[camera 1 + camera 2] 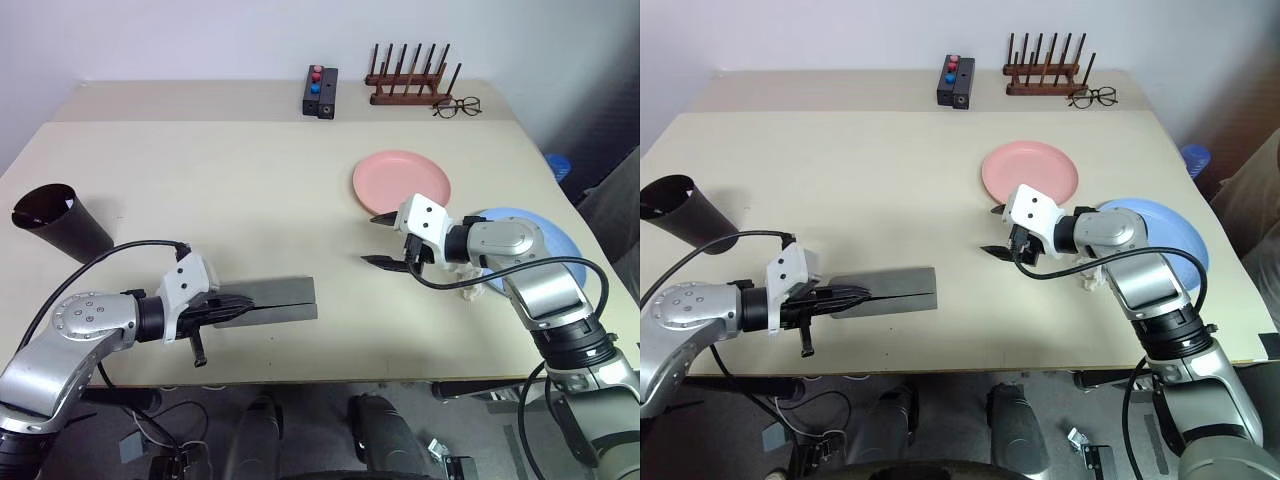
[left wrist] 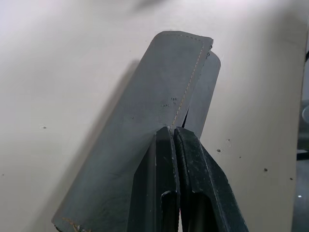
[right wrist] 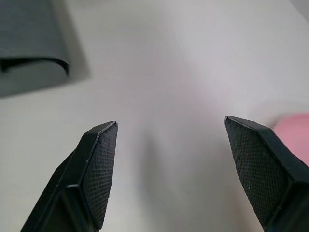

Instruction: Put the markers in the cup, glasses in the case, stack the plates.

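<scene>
1. One grey case (image 1: pixel 268 298) lies flat near the front edge of the table (image 1: pixel 200 180), on the robot's left. It looks closed, and I can't tell what's inside.
2. The left gripper (image 1: pixel 240 304) has its two fingers squeezed right together. In the left wrist view they meet at the case's flap edge; it's hard to say if they actually pinch it or just rest on it.
3. The right gripper (image 1: pixel 382 240) hovers mid-table just in front of the pink plate, fingers spread wide with nothing between them. The right wrist view shows both black fingertips (image 3: pixel 99 169) well apart over bare tabletop.
4. Two plates, not stacked: one pink plate (image 1: pixel 401 181) right of centre, and one light blue plate (image 1: pixel 545 232) nearer the right edge, partly hidden behind the right arm. They sit close but I can't tell if the rims touch.
5. One black cup (image 1: pixel 58 222) at the far left, standing upright with its mouth facing up. Whatever is in it isn't visible.
6. Something small and whitish (image 1: pixel 468 290) sits under the right forearm by the blue plate, too hidden to name.
7. Along the back: one small black box (image 1: pixel 320 92) with coloured buttons, one wooden peg rack (image 1: pixel 410 80), one pair of clear-lens spectacles (image 1: pixel 457 107) just beside the rack.
</scene>
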`<state>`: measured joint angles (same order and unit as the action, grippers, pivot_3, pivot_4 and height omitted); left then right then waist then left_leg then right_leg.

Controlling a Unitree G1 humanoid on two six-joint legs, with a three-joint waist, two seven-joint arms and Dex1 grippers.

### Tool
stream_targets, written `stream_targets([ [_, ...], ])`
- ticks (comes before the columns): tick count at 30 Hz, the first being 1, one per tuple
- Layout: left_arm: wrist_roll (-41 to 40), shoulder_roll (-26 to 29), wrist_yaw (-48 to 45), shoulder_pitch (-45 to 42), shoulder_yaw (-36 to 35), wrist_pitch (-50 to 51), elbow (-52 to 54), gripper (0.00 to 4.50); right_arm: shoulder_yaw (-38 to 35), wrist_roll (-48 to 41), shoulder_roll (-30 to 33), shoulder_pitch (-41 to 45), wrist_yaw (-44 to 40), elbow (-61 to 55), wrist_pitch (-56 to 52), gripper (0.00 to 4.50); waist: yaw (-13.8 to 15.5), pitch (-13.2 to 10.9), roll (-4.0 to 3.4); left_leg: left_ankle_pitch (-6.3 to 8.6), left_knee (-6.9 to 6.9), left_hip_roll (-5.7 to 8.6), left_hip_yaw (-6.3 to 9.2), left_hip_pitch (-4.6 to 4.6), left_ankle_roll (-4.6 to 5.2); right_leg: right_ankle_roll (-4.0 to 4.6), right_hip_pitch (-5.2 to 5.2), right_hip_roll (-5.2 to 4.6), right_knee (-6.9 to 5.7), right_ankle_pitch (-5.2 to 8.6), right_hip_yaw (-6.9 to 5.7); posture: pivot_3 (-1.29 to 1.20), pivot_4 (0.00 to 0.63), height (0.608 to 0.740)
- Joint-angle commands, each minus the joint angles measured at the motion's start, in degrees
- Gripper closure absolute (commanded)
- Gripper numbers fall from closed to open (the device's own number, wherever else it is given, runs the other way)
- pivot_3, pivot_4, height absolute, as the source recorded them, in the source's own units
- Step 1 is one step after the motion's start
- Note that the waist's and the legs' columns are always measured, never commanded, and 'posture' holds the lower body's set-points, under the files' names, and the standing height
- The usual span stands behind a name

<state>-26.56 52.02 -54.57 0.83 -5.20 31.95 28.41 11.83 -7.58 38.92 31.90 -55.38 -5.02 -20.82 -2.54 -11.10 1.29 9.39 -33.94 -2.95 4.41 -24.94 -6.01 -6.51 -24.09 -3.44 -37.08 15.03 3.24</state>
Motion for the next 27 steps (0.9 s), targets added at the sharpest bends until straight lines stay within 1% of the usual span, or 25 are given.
stream_targets([
  [1,3.6,1.6,0.1,1.9,2.5,-0.4,-1.2,4.44,-0.9,0.1,-0.8,0.7,0.7,-1.1,1.0,0.90,0.0,0.0,-0.02,0.00,0.00,0.00,0.00,0.01,0.00,0.00,0.00,0.00,-0.01,0.00,0.00,0.00,0.150,0.740],
  [3,4.5,1.9,-0.1,2.4,3.3,-1.1,-1.4,4.44,-1.0,0.1,-1.0,0.4,0.9,-1.4,0.9,0.90,0.0,0.0,-0.03,0.00,0.00,0.00,0.00,0.02,0.00,0.00,0.01,0.00,-0.01,0.00,0.00,0.00,0.150,0.740],
  [8,2.9,2.5,-0.9,4.0,3.3,0.3,0.9,4.44,-1.2,0.0,-1.1,0.0,1.4,-1.8,0.6,0.90,0.0,0.0,-0.05,0.00,0.01,0.00,-0.01,0.05,0.00,0.00,0.03,0.00,-0.01,0.00,0.00,0.00,0.150,0.740],
  [13,5.6,3.5,-0.5,5.6,4.8,-1.2,0.1,4.44,-1.3,-0.1,-1.2,-0.1,1.4,-2.4,0.2,0.90,0.0,0.0,-0.10,0.00,0.02,0.00,-0.03,0.05,0.01,0.01,0.00,0.01,-0.02,0.01,0.03,0.00,0.150,0.740],
  [17,4.5,1.4,0.7,4.4,4.2,-0.8,-0.2,4.44,-1.1,-0.2,-1.6,0.3,1.3,-2.3,0.1,0.90,0.2,0.0,-0.09,0.01,-0.03,0.02,-0.03,0.05,0.00,0.01,0.05,-0.04,0.00,0.00,0.03,0.00,0.150,0.740],
  [19,2.7,0.0,1.0,3.7,2.9,0.0,0.1,4.44,-1.1,-0.1,-1.8,0.5,1.3,-2.0,0.3,0.90,0.2,0.0,-0.09,0.01,-0.03,0.02,-0.04,0.05,0.00,0.02,0.05,-0.04,0.01,0.00,0.03,0.00,0.150,0.740],
  [21,-0.9,-1.9,1.3,2.8,0.1,1.1,1.0,4.44,-1.0,0.0,-1.8,0.7,1.2,-1.7,0.5,0.90,0.1,0.0,-0.09,0.01,-0.02,0.02,-0.04,0.05,0.00,0.01,0.05,-0.03,0.00,0.00,0.03,0.00,0.150,0.740],
  [24,-8.1,-4.6,2.4,0.5,-5.4,3.9,2.0,4.44,-1.1,0.0,-1.9,0.8,1.1,-1.6,0.8,0.90,0.1,0.0,-0.09,0.00,-0.02,0.01,-0.03,0.05,0.01,0.01,0.04,-0.02,-0.02,0.00,0.02,0.00,0.150,0.740],
  [27,-13.9,-6.0,4.3,-2.9,-10.5,6.6,1.1,4.44,-1.0,-0.3,-1.9,0.6,0.6,-1.8,1.2,0.90,0.1,0.0,-0.09,0.00,-0.03,0.01,-0.03,0.05,0.01,0.00,0.05,-0.02,-0.04,0.00,0.02,0.00,0.150,0.740],
])
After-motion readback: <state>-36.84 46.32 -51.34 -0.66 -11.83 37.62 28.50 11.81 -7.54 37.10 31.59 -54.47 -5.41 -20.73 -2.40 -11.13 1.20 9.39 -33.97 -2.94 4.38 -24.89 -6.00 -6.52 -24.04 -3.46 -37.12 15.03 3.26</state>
